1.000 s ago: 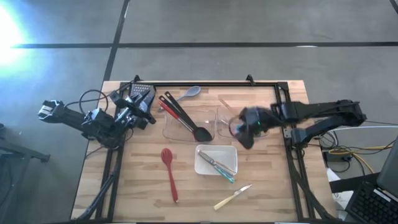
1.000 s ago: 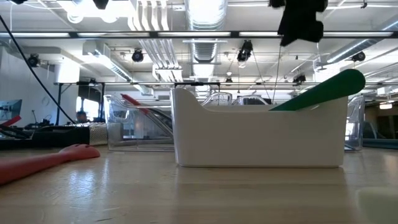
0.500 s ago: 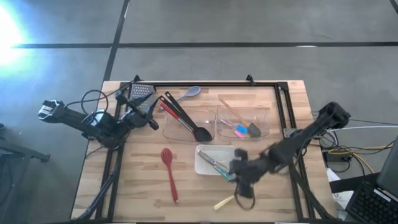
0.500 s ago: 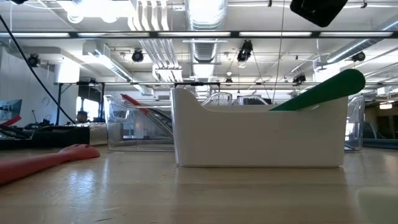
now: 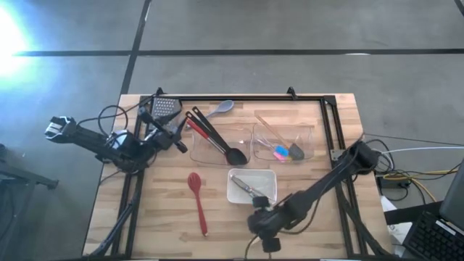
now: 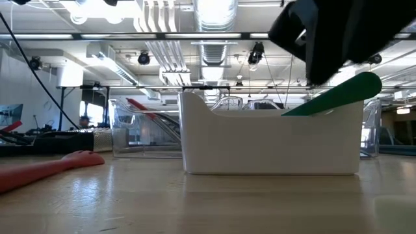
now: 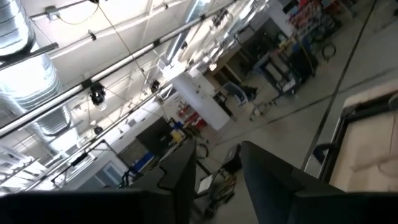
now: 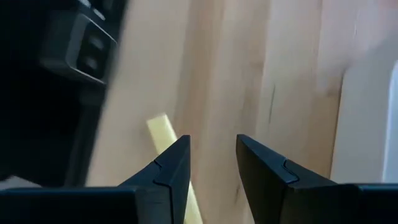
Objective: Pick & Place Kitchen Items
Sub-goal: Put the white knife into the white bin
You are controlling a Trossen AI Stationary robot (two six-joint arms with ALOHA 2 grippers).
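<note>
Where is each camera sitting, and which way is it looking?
High view: above, looking down; both arms, white tray.
Low view: table height, looking level; tray wall, dark arm overhead.
Left wrist view: aimed up at the ceiling, past two fingers.
Right wrist view: faces the table; yellow-handled knife by the right tool.
High and low views share the tray.

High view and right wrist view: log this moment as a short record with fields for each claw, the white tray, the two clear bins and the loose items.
right claw: open, over the near table edge, above a yellow handle
left claw: open, raised at the far left corner, empty
white tray: holds a utensil
left bin: black ladle
right bin: small spatulas
loose: red spoon, grey spoon
</note>
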